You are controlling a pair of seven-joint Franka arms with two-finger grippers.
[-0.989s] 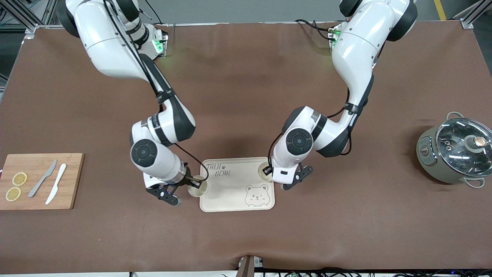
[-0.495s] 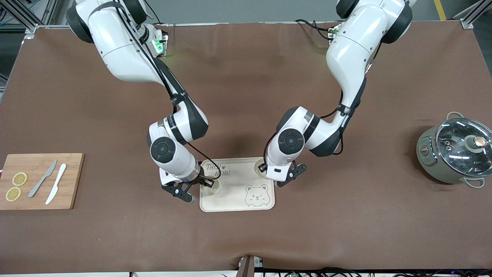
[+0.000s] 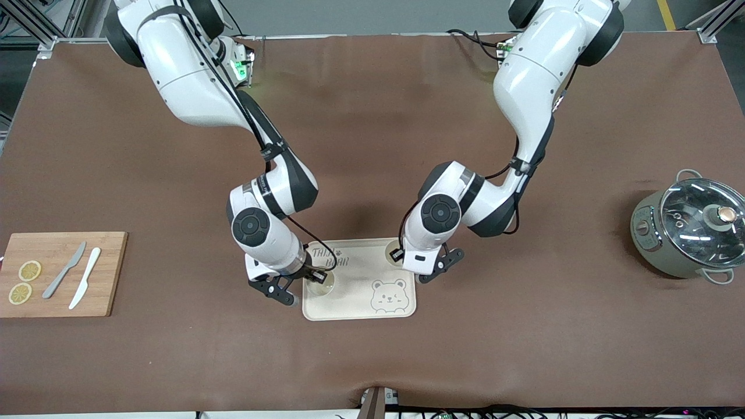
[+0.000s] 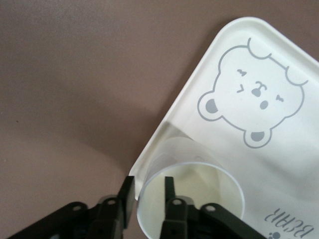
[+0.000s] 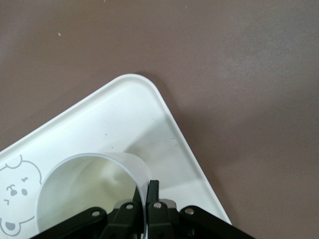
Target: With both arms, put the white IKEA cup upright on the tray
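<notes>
The cream tray [image 3: 361,291] lies at the table's middle. My right gripper [image 3: 312,277] is shut on the rim wall of a white cup [image 3: 323,284], which is upright over the tray's end toward the right arm. In the right wrist view the fingers [image 5: 154,191] pinch that cup [image 5: 84,189] above the tray [image 5: 124,114]. My left gripper [image 3: 399,256] is at a second white cup [image 3: 389,251], which is upright on the tray's corner farther from the front camera. In the left wrist view my left gripper [image 4: 148,191] is open, one finger inside the cup [image 4: 199,179] and one outside, over the tray [image 4: 299,164].
A wooden cutting board [image 3: 110,273] with two lemon slices [image 3: 24,281] and two knives [image 3: 75,277] lies at the right arm's end. A grey pot with a glass lid [image 3: 689,230] stands at the left arm's end.
The right arm carried its cup from beside the tray's edge to over the tray. The left arm shifted its cup a little toward the tray's middle. Both hardly moved in the last half second.
</notes>
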